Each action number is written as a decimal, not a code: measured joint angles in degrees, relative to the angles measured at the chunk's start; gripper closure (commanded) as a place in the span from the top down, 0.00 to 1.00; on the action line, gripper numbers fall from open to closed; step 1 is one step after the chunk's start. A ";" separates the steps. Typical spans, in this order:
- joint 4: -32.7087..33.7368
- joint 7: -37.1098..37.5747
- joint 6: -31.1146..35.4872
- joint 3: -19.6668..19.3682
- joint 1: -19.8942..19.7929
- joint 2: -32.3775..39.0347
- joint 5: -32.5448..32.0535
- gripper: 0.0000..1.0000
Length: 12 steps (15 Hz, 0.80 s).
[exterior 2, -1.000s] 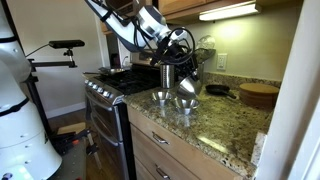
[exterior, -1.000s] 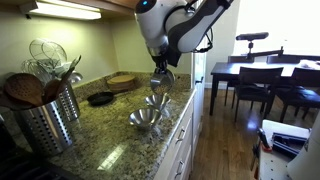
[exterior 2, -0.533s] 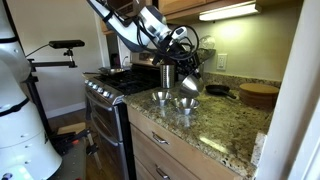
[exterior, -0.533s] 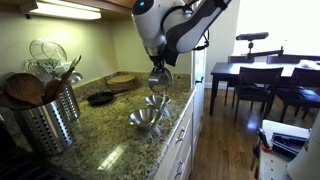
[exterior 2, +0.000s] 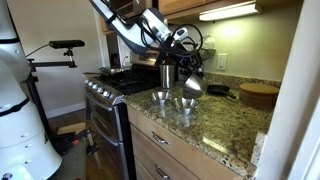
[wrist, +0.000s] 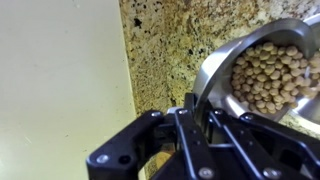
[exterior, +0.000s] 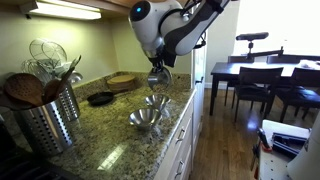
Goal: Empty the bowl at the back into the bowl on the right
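Note:
My gripper (exterior: 158, 68) is shut on the rim of a small metal bowl (exterior: 159, 79) and holds it in the air above the granite counter. In the wrist view the held bowl (wrist: 262, 76) is full of tan chickpeas, and its rim sits pinched between my fingers (wrist: 186, 120). Two more metal bowls stand on the counter below: one directly under the held bowl (exterior: 156, 100) and one nearer the camera (exterior: 145, 118). The held bowl (exterior 2: 193, 85) hangs tilted above the same pair (exterior 2: 161, 97) (exterior 2: 185, 102) in both exterior views.
A metal utensil holder (exterior: 45, 115) with wooden spoons stands at the near left. A black pan (exterior: 100, 98) and a round wooden board (exterior: 122, 80) lie by the back wall. A stove (exterior 2: 108, 80) adjoins the counter. The counter edge (exterior: 180, 115) drops to the floor.
The gripper with the held bowl has risen slightly and shifted a little. The two bowls on the counter have not moved.

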 measured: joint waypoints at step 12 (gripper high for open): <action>0.06 0.65 -5.56 1.76 1.96 0.32 -2.95 0.08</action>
